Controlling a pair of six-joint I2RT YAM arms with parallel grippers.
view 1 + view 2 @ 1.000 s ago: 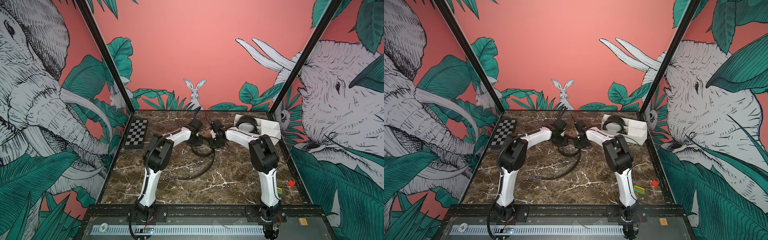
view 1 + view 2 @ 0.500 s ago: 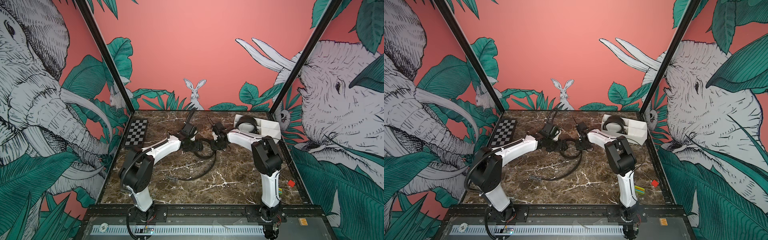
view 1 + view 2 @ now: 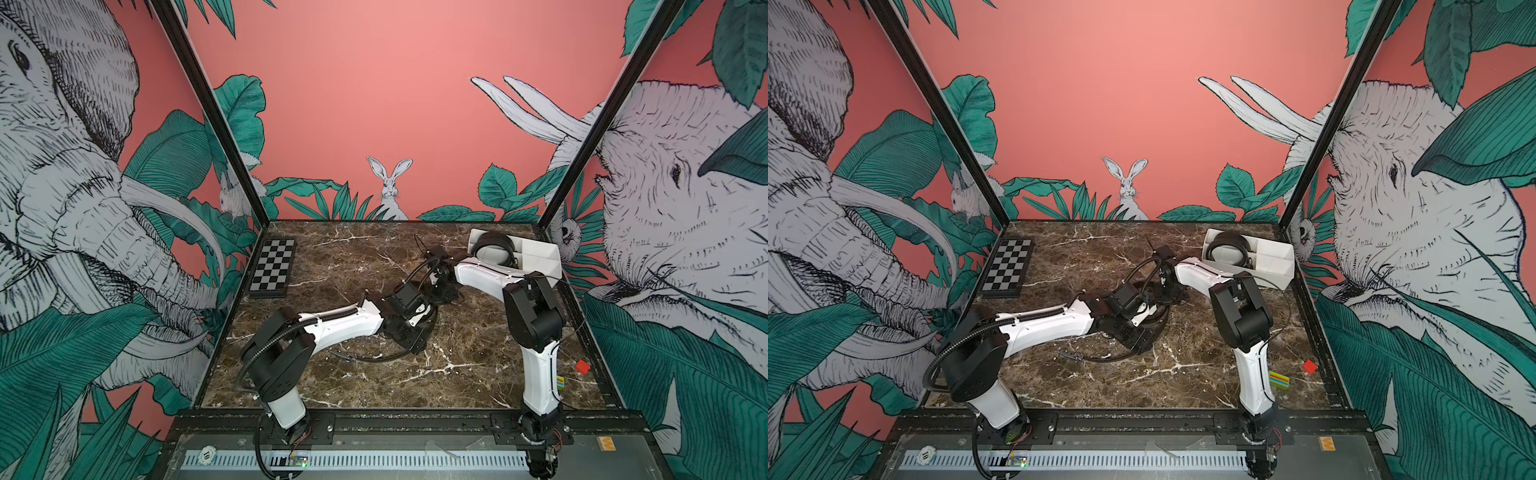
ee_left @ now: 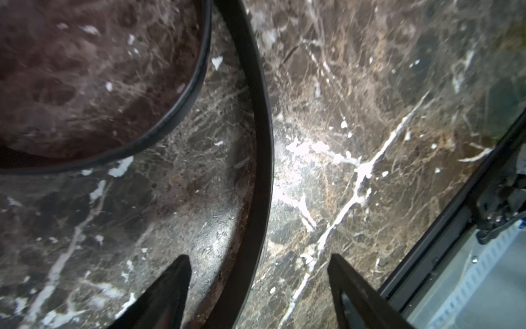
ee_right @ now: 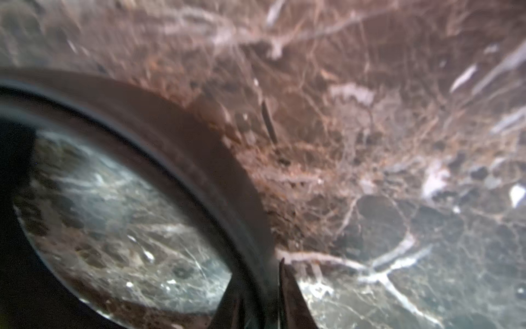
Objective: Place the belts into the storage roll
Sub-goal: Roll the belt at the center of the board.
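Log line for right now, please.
left gripper open astride table belt | right gripper narrow about strap, grip unclear | coiled belt in storage roll

tray (image 3: pixel 540 266) back-R w/ coiled belt (image 3: pixel 494 237) inside, checkerboard (image 3: pixel 272 268) back-L, loose belt (image 4: pixel 263 114) ctr of table (image 3: pixel 332 386)

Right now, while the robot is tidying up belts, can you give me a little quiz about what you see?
1. True or false: a coiled belt already lies inside the white tray.
2. In the left wrist view, the left fingers are: A) open, with a loose belt running between them; B) shut on the white tray; C) holding the checkered board.
3. What colour is the small plain block near the right arm?
Key: 1 true; 2 A; 3 red.
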